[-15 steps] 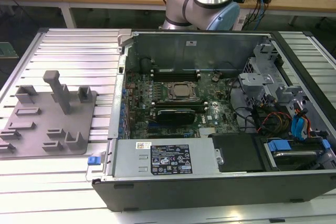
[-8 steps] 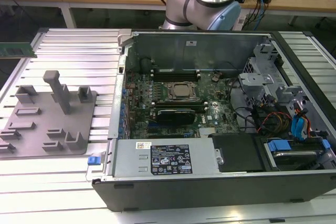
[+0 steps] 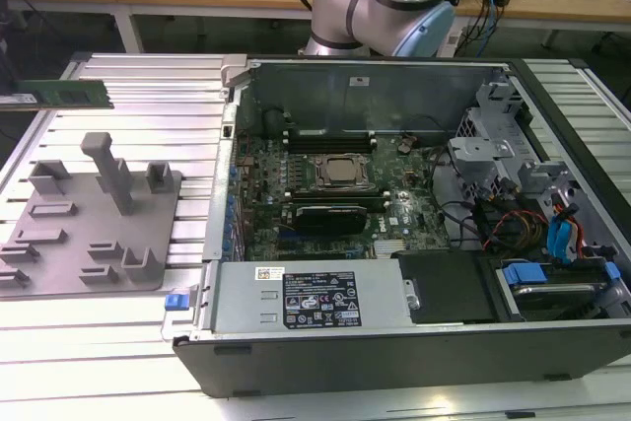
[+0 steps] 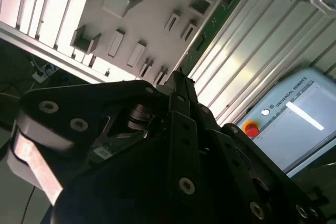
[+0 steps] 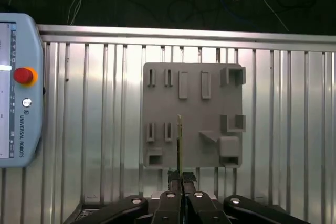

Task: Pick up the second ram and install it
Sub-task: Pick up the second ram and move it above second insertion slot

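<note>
Carry step, by my read. Hand (image 5: 180, 178) is closed narrow on the second ram (image 5: 179, 140), edge-on in the air over the grey holder plate (image 5: 210, 108) in the first wrist view. The exterior view adds its long face, at that view's left, well apart from the motherboard (image 3: 335, 179). Next move likely calls for squaring the edge to a free slot.
</note>
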Controlling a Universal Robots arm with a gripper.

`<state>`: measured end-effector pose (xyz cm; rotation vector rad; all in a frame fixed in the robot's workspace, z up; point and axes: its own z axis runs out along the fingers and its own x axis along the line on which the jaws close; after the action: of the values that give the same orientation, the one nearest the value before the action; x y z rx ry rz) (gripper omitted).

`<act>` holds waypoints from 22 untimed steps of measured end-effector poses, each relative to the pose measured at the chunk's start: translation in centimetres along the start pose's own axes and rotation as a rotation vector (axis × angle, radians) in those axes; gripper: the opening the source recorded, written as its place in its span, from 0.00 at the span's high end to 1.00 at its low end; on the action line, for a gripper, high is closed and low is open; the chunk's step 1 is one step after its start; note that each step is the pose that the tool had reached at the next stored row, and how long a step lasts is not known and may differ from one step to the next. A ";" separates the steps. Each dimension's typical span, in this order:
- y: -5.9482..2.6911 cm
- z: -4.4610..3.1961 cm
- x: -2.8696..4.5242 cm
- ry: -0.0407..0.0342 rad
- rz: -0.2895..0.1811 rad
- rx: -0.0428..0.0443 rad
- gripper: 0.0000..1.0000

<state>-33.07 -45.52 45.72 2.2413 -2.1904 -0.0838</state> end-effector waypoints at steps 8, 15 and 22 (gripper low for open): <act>-4.60 -0.19 0.10 0.0000 0.000 -0.0001 0.91; -9.11 -0.33 0.20 0.0000 0.000 -0.0003 0.91; -12.53 -0.45 0.28 0.0000 0.000 -0.0005 0.91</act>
<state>-20.52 -45.52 45.64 2.2408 -2.1904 -0.0844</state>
